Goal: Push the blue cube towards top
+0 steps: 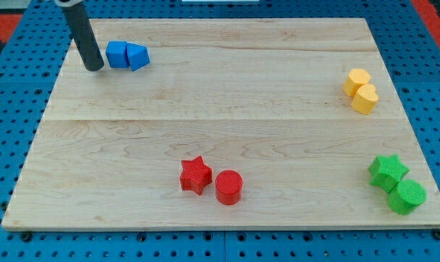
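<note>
Tip (94, 67) of my rod sits on the board just to the view's left of the blue cube (117, 54), a hair lower, apparently not quite touching. No fingers on this rig, only the straight rod, so nothing opens, closes or holds.

Blue cube is near the board's (205, 109) top-left corner, touching a second blue block (137, 57), wedge-like, on its view-right side.

Step in hand, as I read it: positioning. Tip is beside the cube, not below it, so a push from here would send it toward the view's right into the wedge, not toward the top.

Next move calls for: bring tip round to the cube's view-bottom face, centre it, then push straight up. Little room left before the top edge, so a short stroke. An off-centre contact likely spins the cube or drags the wedge along.

Far from the cube: red star (195, 175) and red cylinder (228, 187) bottom-centre, yellow pair (360, 90) far right, green pair (397, 183) bottom-right. Irrelevant.
</note>
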Robot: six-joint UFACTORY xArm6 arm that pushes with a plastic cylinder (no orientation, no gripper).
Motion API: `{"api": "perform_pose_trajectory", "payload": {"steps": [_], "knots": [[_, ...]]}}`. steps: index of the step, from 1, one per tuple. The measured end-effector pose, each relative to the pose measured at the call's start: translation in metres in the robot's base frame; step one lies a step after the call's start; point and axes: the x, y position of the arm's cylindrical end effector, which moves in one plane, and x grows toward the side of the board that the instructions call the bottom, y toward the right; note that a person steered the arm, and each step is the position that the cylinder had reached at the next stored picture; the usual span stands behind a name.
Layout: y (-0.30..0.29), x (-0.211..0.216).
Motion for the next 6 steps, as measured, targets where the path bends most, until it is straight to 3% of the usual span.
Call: {"api": "perform_pose_trajectory", "payload": {"steps": [1, 3, 6], "knots": [[0.012, -0.002], [-0.005, -0.085], [0.008, -0.034]]}}
